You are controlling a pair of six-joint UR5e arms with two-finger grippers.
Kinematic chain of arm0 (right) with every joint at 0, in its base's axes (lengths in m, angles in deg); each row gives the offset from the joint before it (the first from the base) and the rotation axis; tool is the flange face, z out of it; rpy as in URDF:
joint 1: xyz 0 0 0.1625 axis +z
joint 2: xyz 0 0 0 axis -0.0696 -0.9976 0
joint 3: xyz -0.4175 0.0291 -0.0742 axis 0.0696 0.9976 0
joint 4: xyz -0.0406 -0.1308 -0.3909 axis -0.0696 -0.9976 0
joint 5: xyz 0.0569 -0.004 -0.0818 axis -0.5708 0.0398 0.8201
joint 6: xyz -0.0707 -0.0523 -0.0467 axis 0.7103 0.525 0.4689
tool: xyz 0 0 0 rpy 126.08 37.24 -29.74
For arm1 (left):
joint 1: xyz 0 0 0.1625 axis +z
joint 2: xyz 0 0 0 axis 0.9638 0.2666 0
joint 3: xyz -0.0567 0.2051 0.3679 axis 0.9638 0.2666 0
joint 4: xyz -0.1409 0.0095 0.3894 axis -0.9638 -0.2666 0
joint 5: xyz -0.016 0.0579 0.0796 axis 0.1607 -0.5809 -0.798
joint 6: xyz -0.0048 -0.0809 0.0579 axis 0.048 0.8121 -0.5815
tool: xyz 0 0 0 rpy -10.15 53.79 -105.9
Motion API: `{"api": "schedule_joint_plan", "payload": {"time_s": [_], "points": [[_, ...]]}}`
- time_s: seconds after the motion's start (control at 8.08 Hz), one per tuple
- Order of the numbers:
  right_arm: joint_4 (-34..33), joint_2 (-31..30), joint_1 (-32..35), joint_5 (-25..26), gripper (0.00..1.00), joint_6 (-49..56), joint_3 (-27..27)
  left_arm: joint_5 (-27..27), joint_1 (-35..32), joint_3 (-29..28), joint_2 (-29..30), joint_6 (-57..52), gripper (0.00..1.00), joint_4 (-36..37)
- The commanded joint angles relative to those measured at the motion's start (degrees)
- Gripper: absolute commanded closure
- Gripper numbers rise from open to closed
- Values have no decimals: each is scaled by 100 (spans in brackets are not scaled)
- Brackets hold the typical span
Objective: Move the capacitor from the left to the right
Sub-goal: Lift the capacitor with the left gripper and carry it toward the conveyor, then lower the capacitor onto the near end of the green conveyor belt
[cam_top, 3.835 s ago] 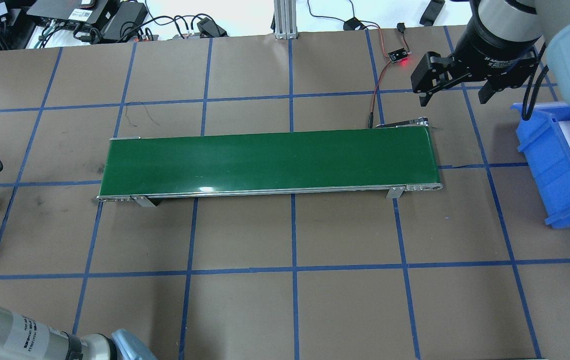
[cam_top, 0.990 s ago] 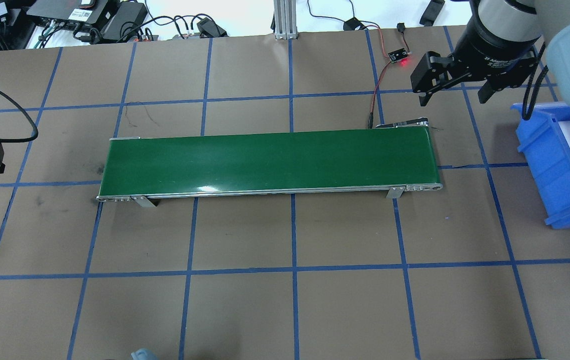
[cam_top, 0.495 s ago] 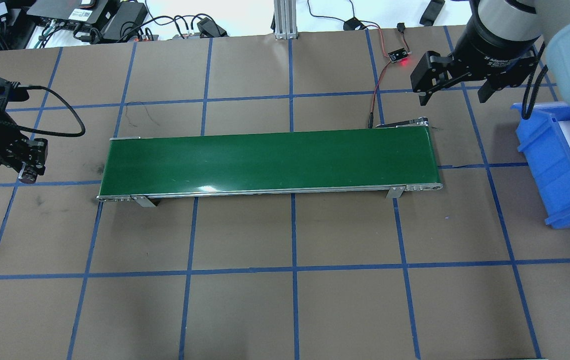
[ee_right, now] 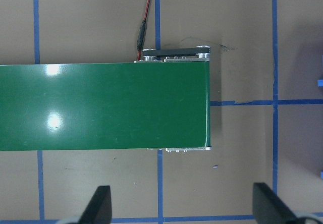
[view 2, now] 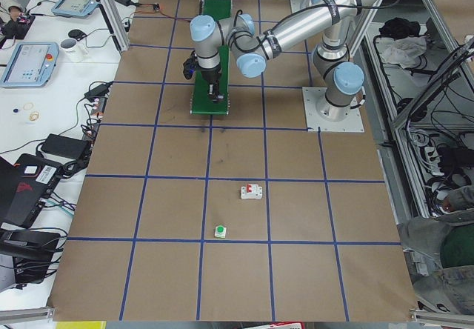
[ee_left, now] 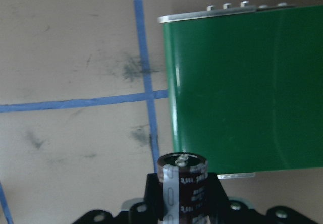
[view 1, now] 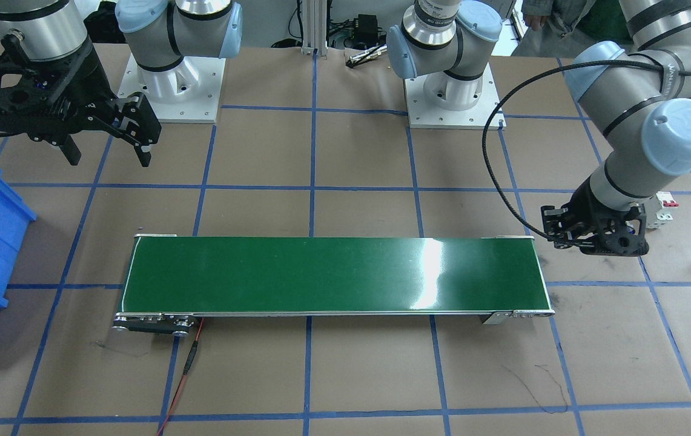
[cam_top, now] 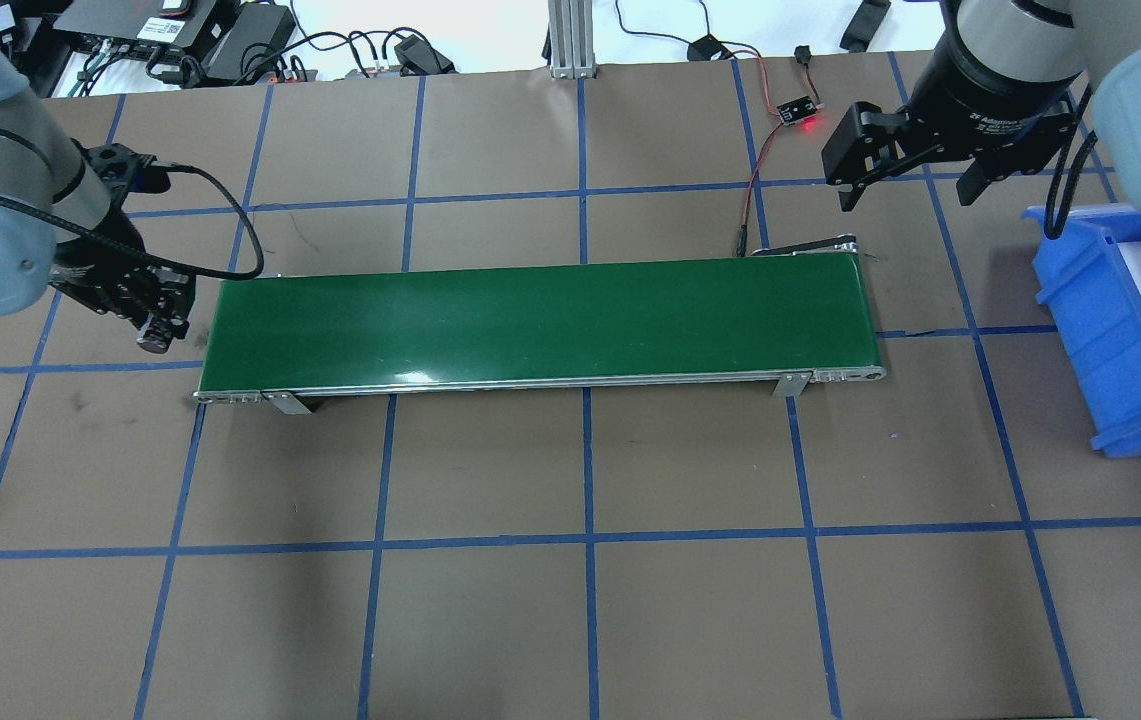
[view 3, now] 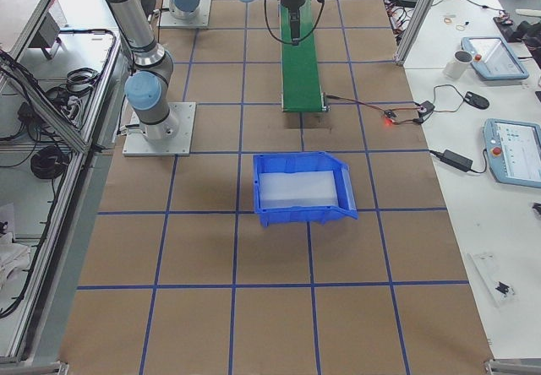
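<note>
Now, left hand: clenched around the capacitor, hovering over the table just off the belt's left end.
Capacitor axis: lies crosswise to the hand's reach, about level.
Key bearing: in the overhead view, the green conveyor belt lies at 3 o'clock from the capacitor, just beside it.
Right hand: released, spread wide, well apart near the belt's far end.
Nearer arm: left, clearly.
Next call: probably a short carry toward 3 o'clock, then a set-down on the belt.
</note>
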Motion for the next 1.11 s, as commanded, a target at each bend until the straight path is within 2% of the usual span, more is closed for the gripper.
{"api": "schedule_joint_plan", "payload": {"time_s": [0.0, 0.37, 0.99], "points": [[7, 0, 0, 0, 0, 8, 0, 221, -576, -49, 193, 66, 100, 53], [7, 0, -17, 9, 0, 17, 0, 275, -831, -58, 746, 373, 100, 754], [33, 0, -18, 0, 0, 8, 0, 214, -858, -322, 1090, 1295, 100, 748]]}}
